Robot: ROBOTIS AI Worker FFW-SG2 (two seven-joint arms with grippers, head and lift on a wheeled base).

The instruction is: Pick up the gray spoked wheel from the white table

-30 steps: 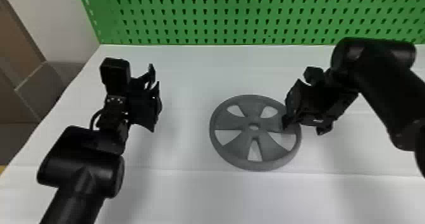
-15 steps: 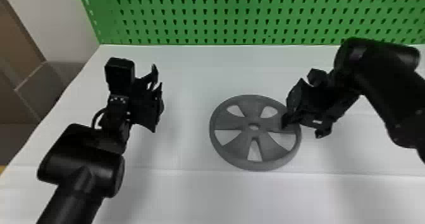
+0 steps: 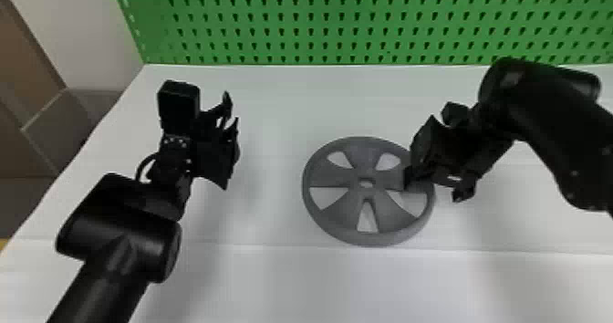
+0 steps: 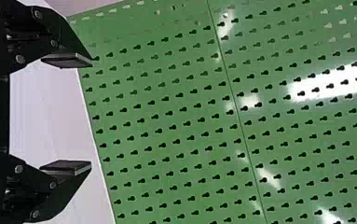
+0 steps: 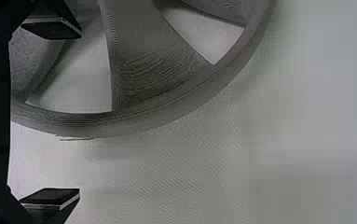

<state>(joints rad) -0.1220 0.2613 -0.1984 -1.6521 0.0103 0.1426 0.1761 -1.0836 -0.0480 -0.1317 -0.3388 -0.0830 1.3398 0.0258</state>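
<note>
The wheel (image 3: 355, 176) lay flat on the table (image 3: 273, 276), its rim (image 3: 378, 240) between the wide-spread fingers (image 5: 52, 29) of the right claw (image 5: 80, 113); the left claw (image 4: 91, 114), part open, was well apart. The gravest risk was a drop: gripped at one edge, the wheel might have tipped under its own weight. Next, a finger landing on a spoke (image 3: 390, 212) could have jammed it down. Least, uneven closing might have slid it. Counted: one table, one green board (image 3: 346, 24), one wheel, two claws, five spokes, four fingers.
</note>
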